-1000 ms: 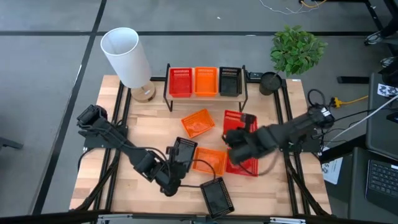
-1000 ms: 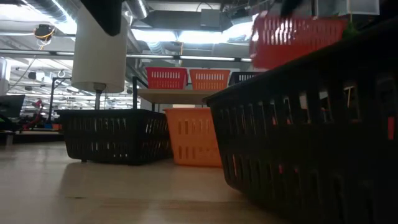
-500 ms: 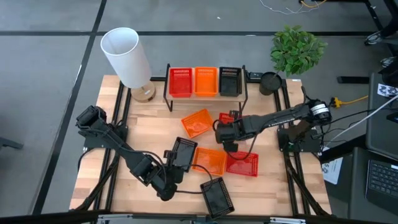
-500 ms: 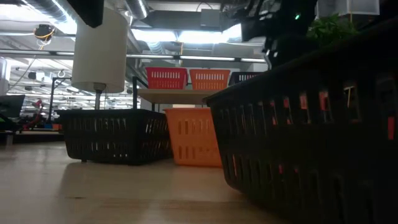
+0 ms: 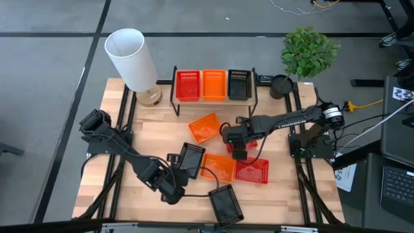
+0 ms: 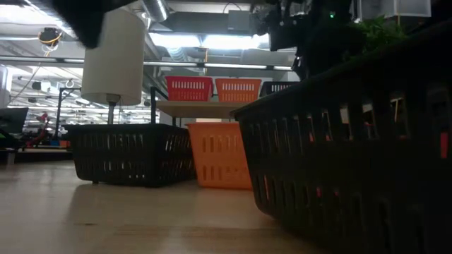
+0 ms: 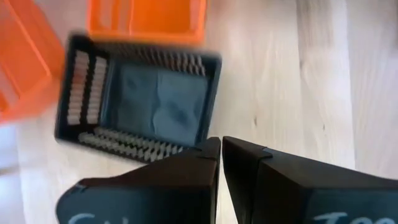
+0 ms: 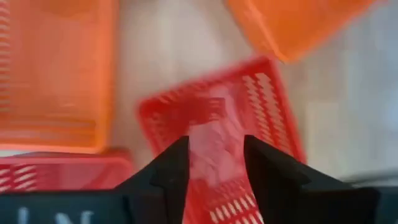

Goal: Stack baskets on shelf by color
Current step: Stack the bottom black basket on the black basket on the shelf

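Right tool [image 5: 234, 137]: open, its 2 dark fingers [image 8: 171, 168] spread apart and holding nothing; it hangs over the middle of the worktop, above a red rectangular plastic mesh basket [image 8: 217, 130] that lies flat on the wood.
Left tool [image 5: 173, 194]: closed, fingers pressed together with nothing between them; it hovers over the front of the worktop, just beside a black rectangular plastic mesh basket [image 7: 140, 102].
Low shelf with light wooden top board on thin black metal legs [image 5: 213, 100]: stands at the back of the light wooden worktop [image 5: 272, 194]; on it 3 baskets sit side by side, a red shelf basket [image 5: 187, 85], an orange shelf basket [image 5: 214, 84] and a black shelf basket [image 5: 239, 84].
Loose baskets on the worktop: a tilted orange mesh basket [image 5: 206, 127] in front of the shelf; a second orange mesh basket [image 5: 218, 167] further forward, touching the black one by the left tool; a second red mesh basket [image 5: 251, 170] just to its right; a second black mesh basket [image 5: 226, 202] at the front edge, which fills the right of the low view [image 6: 353, 148].
White cylindrical lamp shade [image 5: 131, 58]: at the back left corner of the worktop.
Green potted plant [image 5: 309, 50]: at the back right corner.
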{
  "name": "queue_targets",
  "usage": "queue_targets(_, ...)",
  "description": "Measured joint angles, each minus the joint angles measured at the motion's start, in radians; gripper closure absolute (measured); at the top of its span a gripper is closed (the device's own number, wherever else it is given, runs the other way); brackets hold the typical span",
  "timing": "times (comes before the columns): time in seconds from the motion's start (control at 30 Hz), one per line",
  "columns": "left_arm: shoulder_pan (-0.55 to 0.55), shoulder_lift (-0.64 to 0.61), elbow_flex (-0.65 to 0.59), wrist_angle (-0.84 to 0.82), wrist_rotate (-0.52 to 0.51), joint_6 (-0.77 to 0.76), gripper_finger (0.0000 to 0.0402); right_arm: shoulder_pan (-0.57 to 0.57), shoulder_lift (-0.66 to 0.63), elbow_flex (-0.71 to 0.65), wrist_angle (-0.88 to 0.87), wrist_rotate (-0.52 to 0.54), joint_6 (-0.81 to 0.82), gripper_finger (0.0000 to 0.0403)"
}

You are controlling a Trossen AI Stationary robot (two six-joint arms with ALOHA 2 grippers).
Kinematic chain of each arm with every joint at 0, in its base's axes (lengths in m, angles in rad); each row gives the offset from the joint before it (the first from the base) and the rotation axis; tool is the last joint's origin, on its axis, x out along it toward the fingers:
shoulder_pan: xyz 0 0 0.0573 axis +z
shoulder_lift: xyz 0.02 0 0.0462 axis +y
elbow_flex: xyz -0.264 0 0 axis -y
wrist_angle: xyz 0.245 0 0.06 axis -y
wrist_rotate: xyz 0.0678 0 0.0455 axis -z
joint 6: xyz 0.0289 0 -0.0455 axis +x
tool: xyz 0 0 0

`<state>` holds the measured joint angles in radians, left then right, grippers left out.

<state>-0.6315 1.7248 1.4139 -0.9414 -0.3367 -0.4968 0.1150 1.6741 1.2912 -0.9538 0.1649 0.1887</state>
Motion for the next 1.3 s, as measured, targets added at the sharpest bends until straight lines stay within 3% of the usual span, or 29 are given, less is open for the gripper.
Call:
queue_targets(0.17,-0.028,0.0,0.0,-0.142,0.01,-0.121,0.039,0.031,0.0,0.003,0.15,-0.162,-0.153,0.0241)
queue_targets(0.37,-0.097,-0.014,-0.001,-0.258,0.012,-0.193,0.039,0.045,0.0,0.003,0.312,-0.027,-0.175,0.024)
queue_targets(0.47,-0.129,-0.062,-0.001,-0.289,-0.004,-0.198,0.039,0.047,0.0,0.003,0.361,-0.044,-0.143,0.024)
queue_targets(0.6,-0.116,-0.135,-0.001,-0.249,-0.12,-0.089,0.039,0.052,0.0,0.003,0.355,-0.077,-0.113,0.024)
queue_targets(0.67,-0.078,-0.16,-0.001,-0.211,-0.129,-0.003,0.039,0.059,0.0,0.003,0.321,-0.063,-0.088,0.024)
queue_targets(0.77,0.001,-0.167,-0.044,-0.088,-0.07,0.155,0.039,0.083,-0.001,0.003,0.215,0.014,-0.022,0.024)
queue_targets(0.87,0.089,-0.168,-0.111,0.079,0.096,0.297,0.039,0.119,-0.008,0.003,0.077,0.106,0.075,0.024)
queue_targets(0.97,0.158,-0.167,-0.158,0.126,0.237,0.31,0.039,0.174,-0.024,0.003,-0.046,0.179,0.186,0.024)
queue_targets(1.2,0.21,-0.159,-0.204,0.151,0.243,0.237,0.039,0.341,-0.081,0.003,-0.166,0.222,0.431,0.024)
queue_targets(1.3,0.211,-0.151,-0.224,0.166,0.246,0.232,0.039,0.419,-0.088,0.003,-0.118,0.22,0.501,0.024)
